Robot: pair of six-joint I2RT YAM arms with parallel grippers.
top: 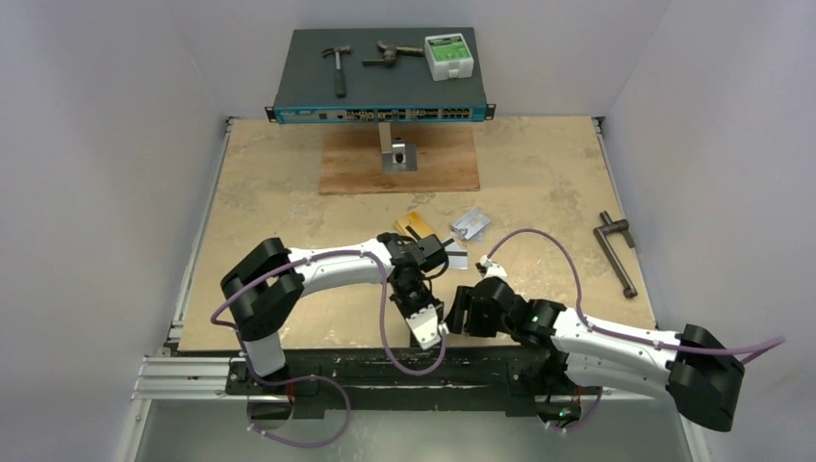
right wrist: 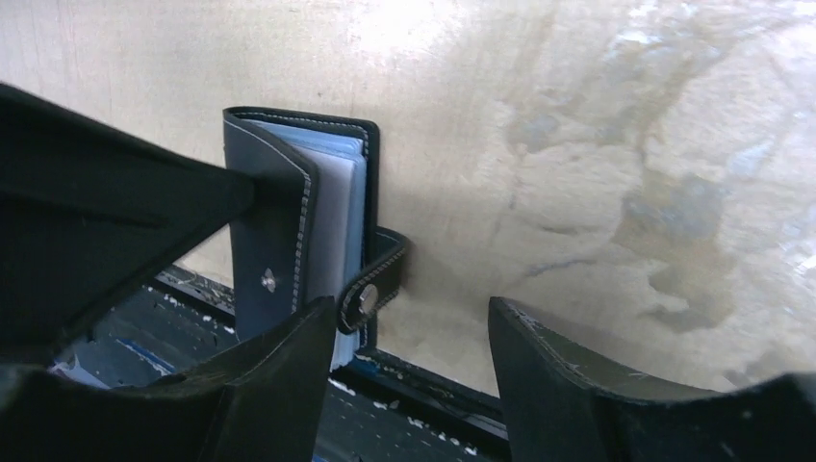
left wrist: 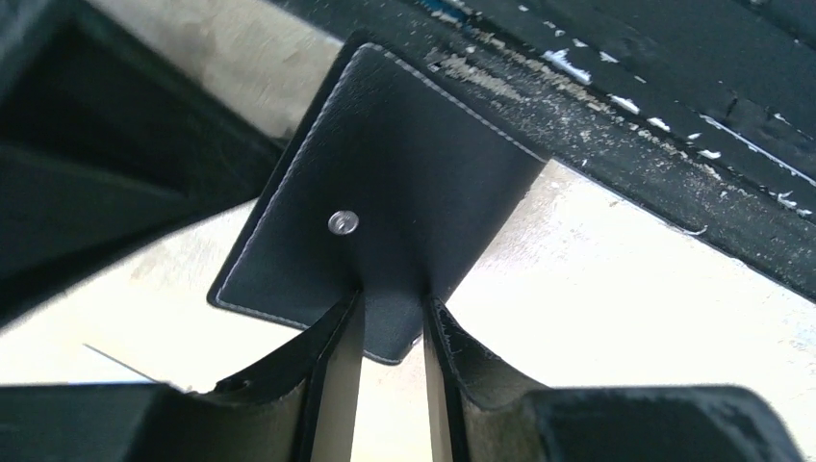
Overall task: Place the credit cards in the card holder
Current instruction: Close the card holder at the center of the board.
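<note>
The card holder [left wrist: 404, 192] is a black stitched wallet with a snap stud, and my left gripper [left wrist: 393, 322] is part open at a corner of its cover. In the right wrist view the card holder [right wrist: 289, 212] stands partly open, showing clear pockets, and its snap tab [right wrist: 377, 274] hangs loose. My right gripper [right wrist: 409, 332] is open with the tab between its fingers, not gripped. In the top view the left gripper [top: 435, 332] and right gripper [top: 454, 310] meet near the table's front edge. Three credit cards lie behind them: gold-orange [top: 414, 224], silver-grey [top: 470, 224] and white with a dark stripe [top: 452, 256].
A black rail [left wrist: 674, 125] runs along the near table edge, right under the card holder. A metal handle tool [top: 616, 252] lies at the right. At the back are a wooden board [top: 399, 162] with a metal bracket and a network switch [top: 380, 77] carrying tools and a box.
</note>
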